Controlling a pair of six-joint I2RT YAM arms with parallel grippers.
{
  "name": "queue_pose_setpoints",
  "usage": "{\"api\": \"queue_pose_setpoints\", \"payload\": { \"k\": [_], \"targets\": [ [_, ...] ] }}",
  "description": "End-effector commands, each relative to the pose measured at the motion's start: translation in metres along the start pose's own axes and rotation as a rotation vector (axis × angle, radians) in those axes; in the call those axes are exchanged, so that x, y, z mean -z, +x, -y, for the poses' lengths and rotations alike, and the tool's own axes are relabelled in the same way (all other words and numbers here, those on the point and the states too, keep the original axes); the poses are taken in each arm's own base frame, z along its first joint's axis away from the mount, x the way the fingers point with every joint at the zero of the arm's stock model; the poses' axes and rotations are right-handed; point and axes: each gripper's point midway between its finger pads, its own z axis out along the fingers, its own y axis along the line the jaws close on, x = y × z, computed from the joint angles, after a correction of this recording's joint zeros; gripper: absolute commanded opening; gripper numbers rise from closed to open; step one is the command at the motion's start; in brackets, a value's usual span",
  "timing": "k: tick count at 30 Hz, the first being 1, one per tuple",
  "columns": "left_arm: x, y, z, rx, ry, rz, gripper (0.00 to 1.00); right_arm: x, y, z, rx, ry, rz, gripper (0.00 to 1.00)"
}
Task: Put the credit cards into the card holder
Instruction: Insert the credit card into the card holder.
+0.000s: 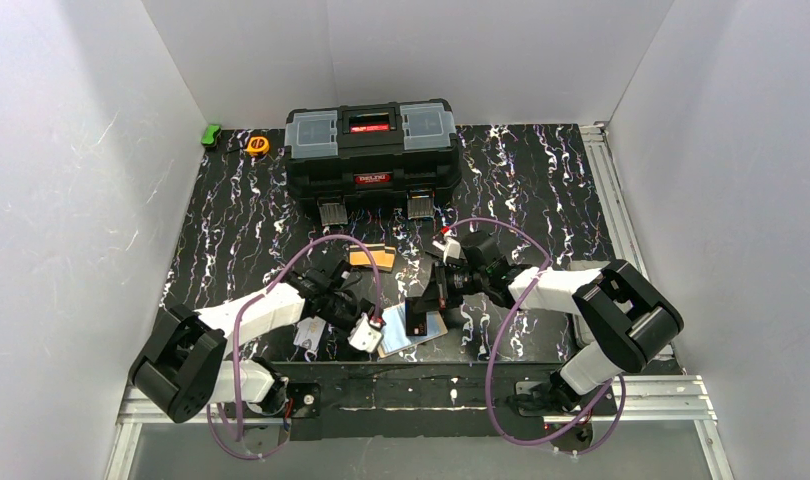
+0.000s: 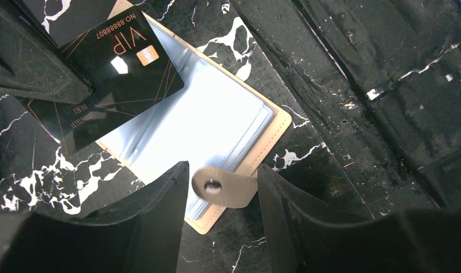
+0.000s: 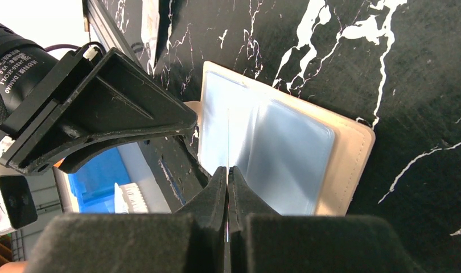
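Near the front edge of the table (image 1: 541,180), both arms bend inward and meet over the card holder (image 1: 428,330). The left arm (image 1: 256,310) reaches in from the left and the right arm (image 1: 556,285) from the right, each with its wrist tipped down. The card holder lies open and flat with its clear pockets facing up. In the left wrist view its long axis runs on a diagonal from upper left to lower right, and its snap tab (image 2: 222,186) sticks out from the near edge. The left gripper (image 2: 222,170) is partly open with one finger on each side of the tab; whether either finger presses on the holder I cannot tell. The right gripper (image 3: 228,170) is closed tight on a black card (image 2: 103,74), held on edge and tilted, with a lower corner over the holder's far end. Whether that corner touches the plastic I cannot tell. An orange card (image 1: 371,257) lies apart, between the holder and the toolbox (image 1: 371,150).
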Motion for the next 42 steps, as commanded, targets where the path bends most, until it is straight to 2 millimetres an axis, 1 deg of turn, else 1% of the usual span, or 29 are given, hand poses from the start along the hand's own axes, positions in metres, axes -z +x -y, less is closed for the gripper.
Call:
{"api": "queue_pose_setpoints", "payload": {
  "k": [1, 3, 14, 23, 32, 35, 42],
  "targets": [
    [-0.002, -0.001, 0.004, -0.094, 0.027, 0.006, 0.44, -0.001, -0.005, -0.003, 0.03, -0.015, 0.022, 0.01],
    [-0.002, 0.0, 0.006, -0.104, 0.037, 0.0, 0.41, -0.001, -0.006, -0.002, 0.031, -0.012, 0.03, 0.01],
    [-0.001, 0.002, 0.014, -0.138, 0.058, -0.009, 0.37, 0.001, -0.011, 0.006, 0.028, 0.034, 0.079, 0.01],
    [-0.002, 0.003, 0.017, -0.151, 0.066, -0.008, 0.37, -0.004, -0.009, 0.006, -0.004, 0.002, 0.075, 0.01],
    [-0.004, 0.007, 0.017, -0.168, 0.082, -0.024, 0.33, 0.002, -0.006, 0.015, -0.009, 0.033, 0.092, 0.01],
    [-0.004, 0.008, 0.018, -0.163, 0.083, -0.03, 0.32, 0.003, -0.006, 0.015, -0.01, 0.033, 0.097, 0.01],
    [-0.004, 0.009, 0.02, -0.17, 0.089, -0.033, 0.32, 0.003, -0.006, 0.013, -0.014, 0.017, 0.099, 0.01]
  ]
}}
